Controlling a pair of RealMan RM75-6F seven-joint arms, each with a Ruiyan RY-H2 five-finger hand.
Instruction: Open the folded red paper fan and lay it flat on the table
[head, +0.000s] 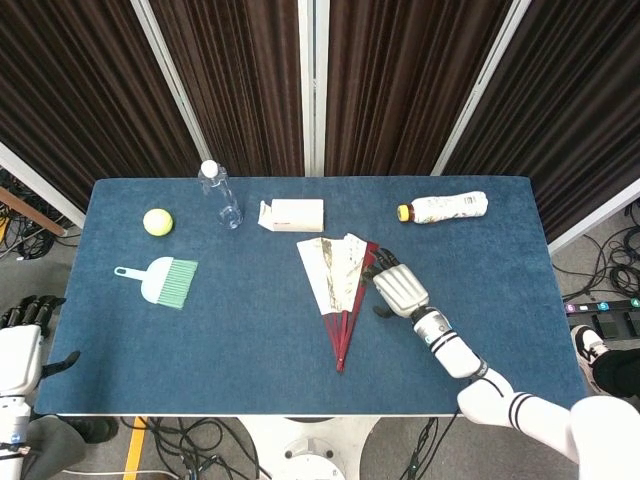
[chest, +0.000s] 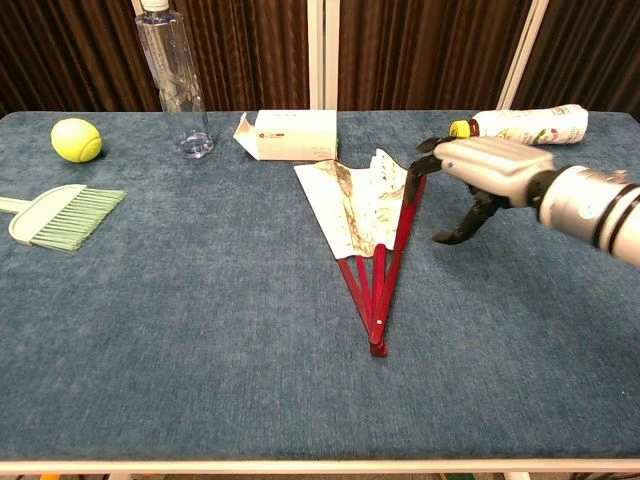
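Observation:
The red paper fan (head: 340, 285) (chest: 368, 215) lies partly spread in the middle of the blue table, white printed leaf toward the back and red ribs meeting at a pivot near the front. My right hand (head: 397, 287) (chest: 480, 170) hovers at the fan's right red guard stick, fingers apart and reaching toward the guard's upper end; I cannot tell whether they touch it. It holds nothing. My left hand (head: 20, 352) rests open off the table's left front corner, seen only in the head view.
A small white carton (head: 293, 214) lies just behind the fan. A clear bottle (head: 219, 194), a yellow-green ball (head: 157, 221) and a green hand brush (head: 165, 280) sit on the left. A drink bottle (head: 443, 208) lies at the back right.

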